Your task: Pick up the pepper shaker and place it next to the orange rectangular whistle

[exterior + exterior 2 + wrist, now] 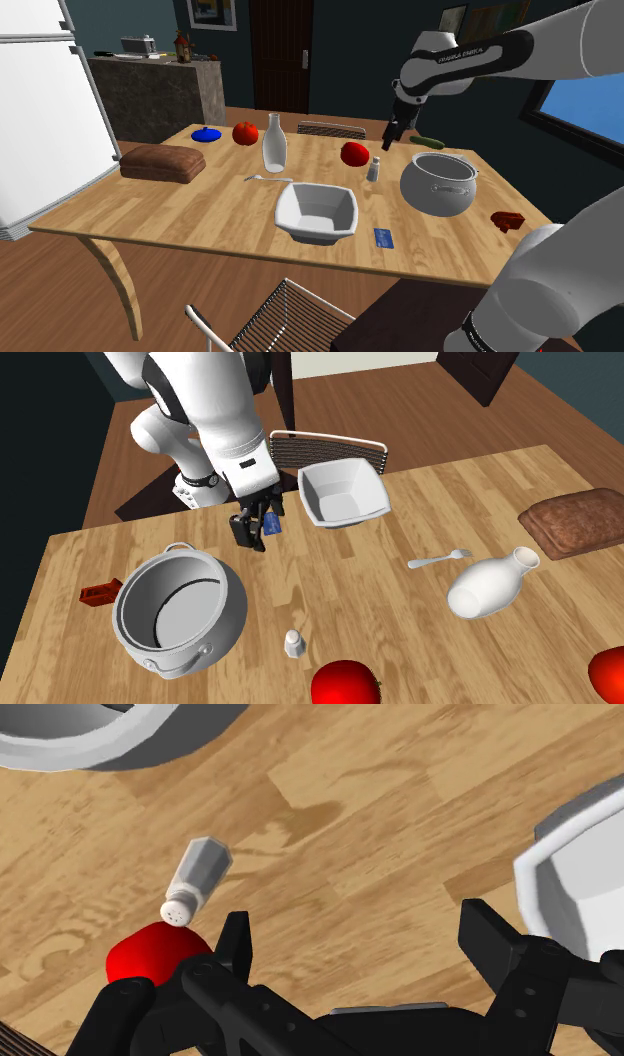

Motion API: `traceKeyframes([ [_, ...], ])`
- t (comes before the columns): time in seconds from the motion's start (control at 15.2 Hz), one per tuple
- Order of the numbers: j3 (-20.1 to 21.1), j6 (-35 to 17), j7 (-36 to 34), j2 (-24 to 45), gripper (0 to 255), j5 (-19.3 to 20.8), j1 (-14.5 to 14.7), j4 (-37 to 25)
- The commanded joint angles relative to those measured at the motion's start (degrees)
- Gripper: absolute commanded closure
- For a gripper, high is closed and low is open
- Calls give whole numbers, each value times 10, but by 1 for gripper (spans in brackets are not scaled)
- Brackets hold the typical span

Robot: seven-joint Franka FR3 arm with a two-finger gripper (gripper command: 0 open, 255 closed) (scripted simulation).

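The gripper (358,929) is held apart and empty above the counter (200,215), since the shaker (197,879), upright near the pot (438,185), is not yet grasped. The whistle (508,221) lies on the pot's far side, so a lift over the pot is probably needed.

My open claw (360,919) hangs over bare table (380,824), with clear wood between me and the shaker (197,876). A red tomato (150,959) crowds the shaker, just beside it. The pot (180,610) stands near on one side and the white bowl (343,493) well apart on the other. A bare strip separates the pot from the whistle (100,593).
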State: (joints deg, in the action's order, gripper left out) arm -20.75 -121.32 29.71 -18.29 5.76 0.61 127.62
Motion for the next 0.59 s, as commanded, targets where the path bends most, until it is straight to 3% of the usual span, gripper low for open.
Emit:
traceKeyframes([
  [0.0,-19,-20,36,44,0,-16,4,-23],
  [0.53,-67,-70,193,232,0,-126,-3,-134],
])
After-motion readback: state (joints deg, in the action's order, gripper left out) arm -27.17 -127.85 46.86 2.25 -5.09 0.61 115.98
